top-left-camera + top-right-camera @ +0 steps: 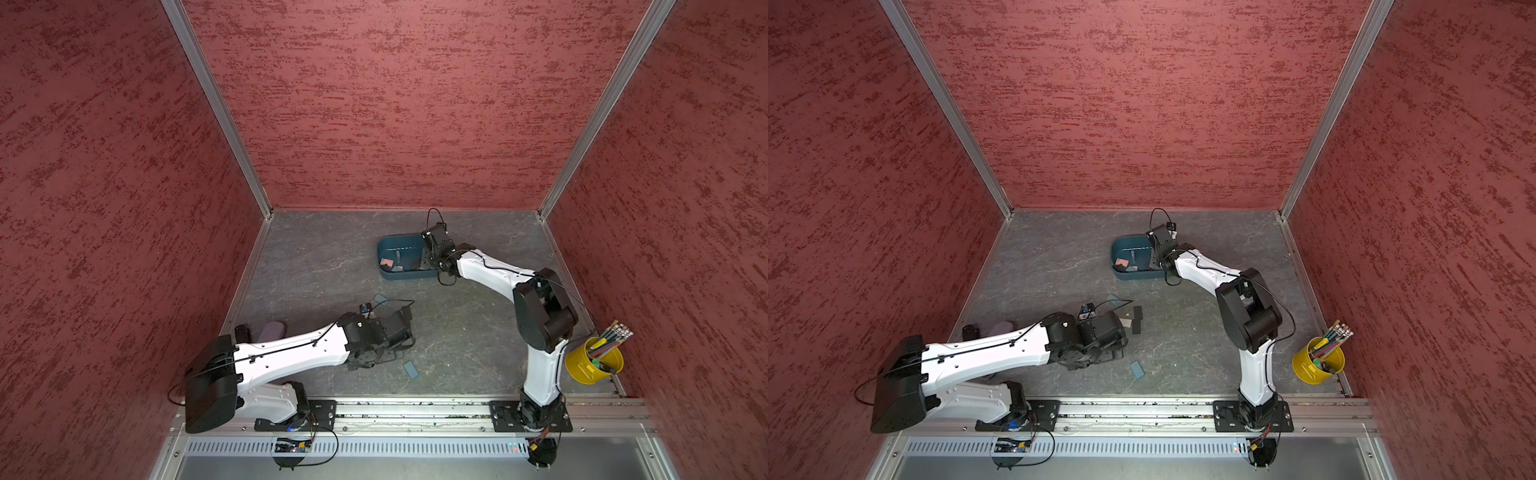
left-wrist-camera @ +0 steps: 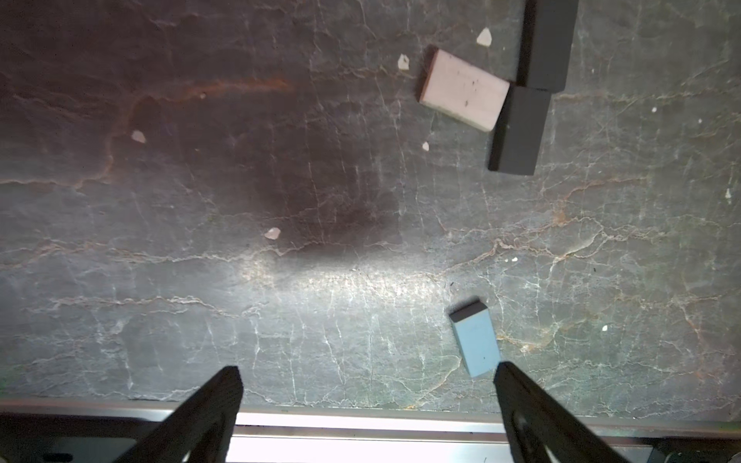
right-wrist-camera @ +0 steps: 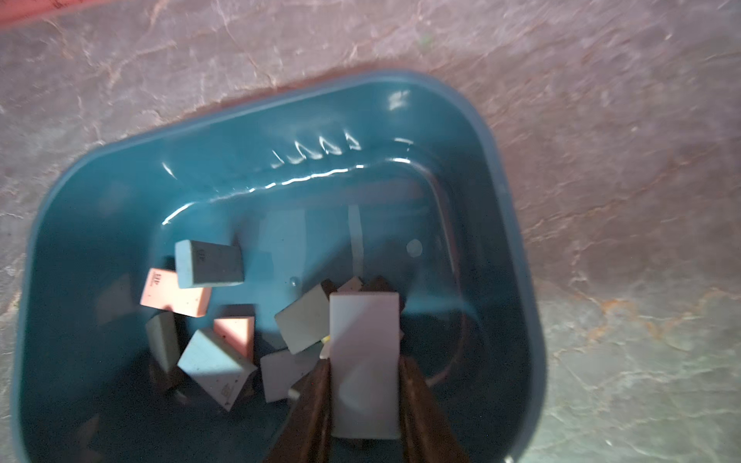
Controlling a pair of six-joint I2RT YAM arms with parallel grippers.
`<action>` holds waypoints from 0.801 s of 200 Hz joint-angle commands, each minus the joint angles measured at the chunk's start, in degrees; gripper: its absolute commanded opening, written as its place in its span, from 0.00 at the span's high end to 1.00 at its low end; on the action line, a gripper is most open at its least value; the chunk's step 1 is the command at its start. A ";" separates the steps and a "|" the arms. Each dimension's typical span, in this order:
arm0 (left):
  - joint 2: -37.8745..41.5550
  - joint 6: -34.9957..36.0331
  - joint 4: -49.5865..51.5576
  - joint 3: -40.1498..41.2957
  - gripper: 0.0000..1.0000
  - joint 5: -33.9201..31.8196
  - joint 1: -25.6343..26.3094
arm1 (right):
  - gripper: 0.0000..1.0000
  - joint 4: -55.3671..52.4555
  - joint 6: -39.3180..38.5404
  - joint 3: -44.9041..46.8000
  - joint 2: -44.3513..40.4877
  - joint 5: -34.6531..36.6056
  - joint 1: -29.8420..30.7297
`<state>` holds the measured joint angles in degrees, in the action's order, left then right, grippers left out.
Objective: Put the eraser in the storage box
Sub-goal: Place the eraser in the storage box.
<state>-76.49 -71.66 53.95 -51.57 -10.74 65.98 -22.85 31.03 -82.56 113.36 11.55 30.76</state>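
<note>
Pinching 1 pale grey block eraser [image 3: 364,332] in the right gripper [image 3: 364,362], over the dark teal plastic storage box [image 3: 280,168]. Let go slowly; lift straight up. Leave the left gripper [image 2: 367,373] spread wide, empty, far from box.

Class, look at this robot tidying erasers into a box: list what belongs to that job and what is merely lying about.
Belongs to the job: dark teal plastic storage box; pale rectangular eraser gripped by the right end effector; loose light-blue eraser and pink eraser on the table.
Lying about: yellow metal pencil cup; pale crumbs.
</note>
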 commanded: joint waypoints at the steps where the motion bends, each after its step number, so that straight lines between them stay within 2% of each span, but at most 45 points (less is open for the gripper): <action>1: -2.97 -3.52 -1.37 -2.20 0.00 0.00 1.66 | 0.71 1.72 -1.70 -2.27 0.87 -1.82 -0.46; 43: -8.74 -6.72 -3.58 -4.85 0.00 2.68 4.14 | 0.66 1.56 -2.90 -2.04 0.86 -1.72 -0.70; 78: -11.61 -8.92 -5.71 -5.22 0.00 4.01 5.03 | 0.42 2.02 -3.26 -1.38 -0.95 -1.73 -0.88; 103: -13.22 -10.36 -4.93 -6.53 0.00 4.28 5.29 | 0.28 3.46 -3.33 0.46 -5.18 -1.18 -0.89; 127: -14.15 -11.76 -4.30 -7.52 0.00 4.27 5.65 | 0.17 5.50 -2.91 4.59 -11.56 1.82 -0.92; 160: -15.83 -13.25 -4.51 -8.50 0.00 5.50 5.66 | 0.10 7.90 -2.70 11.93 -20.40 5.31 -0.99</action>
<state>-90.67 -82.72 49.41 -58.67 -6.00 71.44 -18.44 28.25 -74.63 98.78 12.69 30.15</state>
